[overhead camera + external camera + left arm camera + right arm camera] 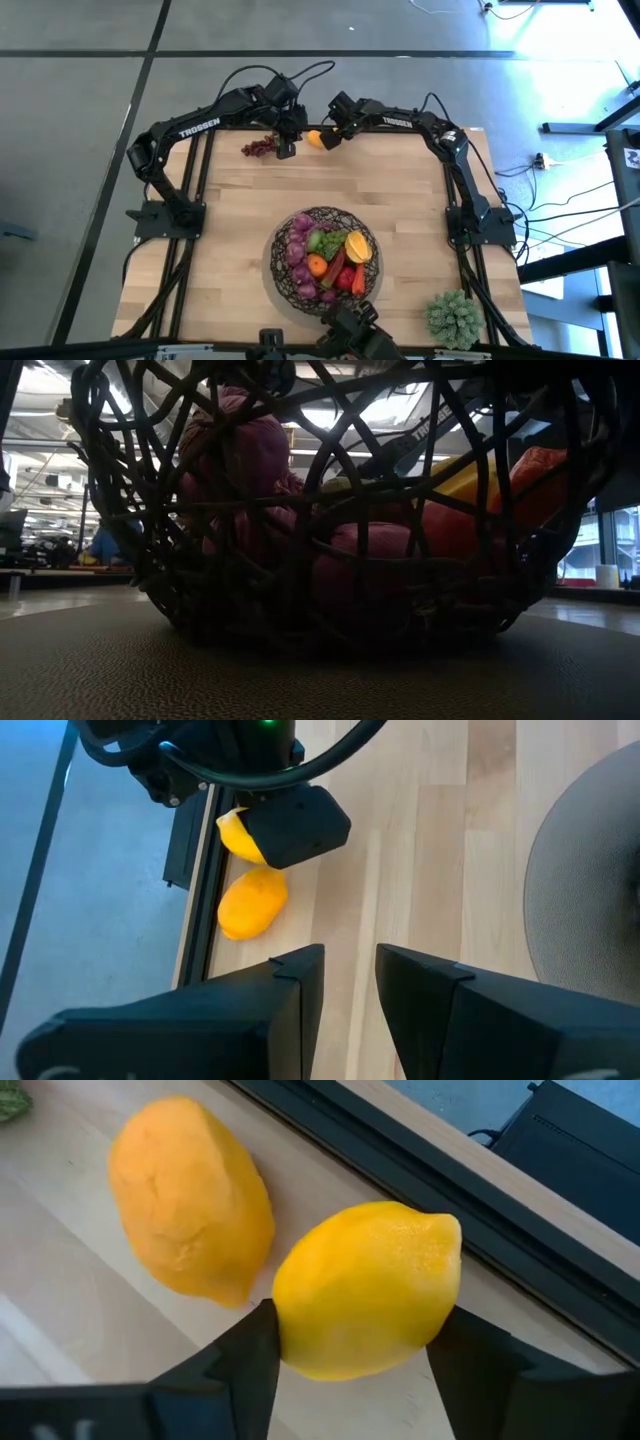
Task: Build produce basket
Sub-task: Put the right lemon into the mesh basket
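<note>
Basket [285, 278] holds produce [330, 257]; right end effector [326, 139] apparently at lemon [315, 138].

Two matte black arms, white TROSSEN lettering showing along each upper link [198, 127]; black cables [300, 75] looping off the wrists.

Both arms reach from their bases at the tabletop's sides toward its far edge, elbows bent outward, forearms angling inward so that the two wrists nearly meet near the middle of that edge. The left hand [287, 148] points down at the wood, its two dark fingers [300, 982] standing a narrow gap apart with nothing between them. The right hand [327, 137] sits just beside it, tilted down at the far edge. Its wrist view shows both fingers [250, 1355] pressed against the sides of a yellow lemon [366, 1288], one on each flank, gripping it between them.
</note>
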You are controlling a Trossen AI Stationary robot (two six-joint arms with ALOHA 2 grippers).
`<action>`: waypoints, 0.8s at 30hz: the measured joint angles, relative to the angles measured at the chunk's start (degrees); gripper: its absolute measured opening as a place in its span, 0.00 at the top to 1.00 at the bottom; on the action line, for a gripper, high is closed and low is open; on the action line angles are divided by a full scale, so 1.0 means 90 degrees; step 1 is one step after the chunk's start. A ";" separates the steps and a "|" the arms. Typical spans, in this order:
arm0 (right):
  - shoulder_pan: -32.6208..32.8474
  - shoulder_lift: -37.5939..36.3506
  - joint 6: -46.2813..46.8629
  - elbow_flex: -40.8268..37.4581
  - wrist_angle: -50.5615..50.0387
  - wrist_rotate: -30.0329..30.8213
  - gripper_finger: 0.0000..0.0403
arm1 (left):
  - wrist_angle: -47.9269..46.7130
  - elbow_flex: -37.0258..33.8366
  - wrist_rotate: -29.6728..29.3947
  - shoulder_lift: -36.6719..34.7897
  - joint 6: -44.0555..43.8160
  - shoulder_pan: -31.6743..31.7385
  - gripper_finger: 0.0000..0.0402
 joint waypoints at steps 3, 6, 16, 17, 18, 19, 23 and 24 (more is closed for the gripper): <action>0.0000 -0.0069 -0.0180 -0.0012 -0.0201 0.0000 0.50 | -0.0002 0.0000 -0.0001 0.0000 0.0000 0.0002 0.79; 0.0022 -0.0237 -0.0354 -0.0037 -0.0460 0.0104 0.50 | -0.0002 0.0000 0.0000 0.0000 0.0000 0.0002 0.79; 0.0418 -0.1229 -0.0682 -0.0029 -0.1802 0.0459 0.51 | -0.0008 0.0000 -0.0253 0.0000 0.0014 0.0000 0.79; 0.0491 -0.1372 -0.0688 -0.0027 -0.1912 0.0452 0.51 | -0.0009 0.0000 -0.0316 0.0000 0.0015 0.0002 0.79; 0.0581 -0.1496 -0.0745 -0.0027 -0.2003 0.0458 0.51 | -0.0014 0.0000 -0.0328 0.0000 0.0015 0.0002 0.79; 0.0671 -0.1635 -0.0789 -0.0027 -0.2108 0.0457 0.51 | -0.0017 0.0001 -0.0325 0.0000 0.0015 0.0002 0.79; 0.1144 -0.2240 -0.0761 -0.0027 -0.2517 0.0466 0.51 | -0.0041 0.0001 -0.0321 0.0000 0.0017 0.0000 0.79; 0.1283 -0.2389 -0.0688 -0.0027 -0.2638 0.0458 0.51 | -0.0055 0.0000 -0.0316 -0.0002 0.0017 0.0000 0.79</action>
